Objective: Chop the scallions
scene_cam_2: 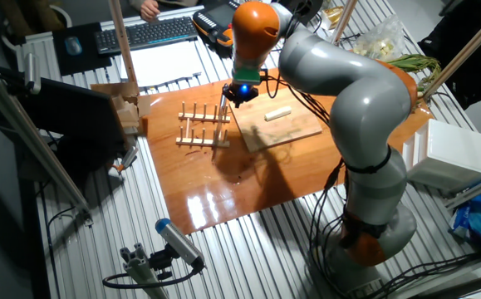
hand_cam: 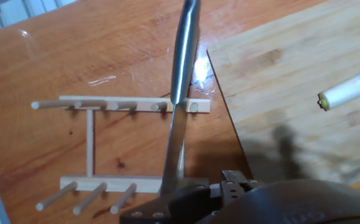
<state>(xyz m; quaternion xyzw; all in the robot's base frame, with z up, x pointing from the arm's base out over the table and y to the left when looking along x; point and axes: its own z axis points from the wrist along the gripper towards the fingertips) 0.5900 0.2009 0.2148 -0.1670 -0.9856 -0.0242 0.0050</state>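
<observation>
- End effector (scene_cam_2: 223, 106) is hanging right over the wooden peg rack (scene_cam_2: 203, 128), and you can see it's clamped on a knife (hand_cam: 178, 106), blade running down past the rack's top rail in the hand view.
- Scallions (scene_cam_2: 277, 114): one short pale stalk piece, lying on the cutting board (scene_cam_2: 294, 131), well apart from the blade and off to the side of the rack, plus more leafy ones at the table's back right.
- Your cutting board sits just beside the rack on the glossy wooden worktop (scene_cam_2: 223, 195).
- Hand view only catches the stalk's cut end (hand_cam: 352, 91) near the right edge, so you can't see the whole piece there.
</observation>
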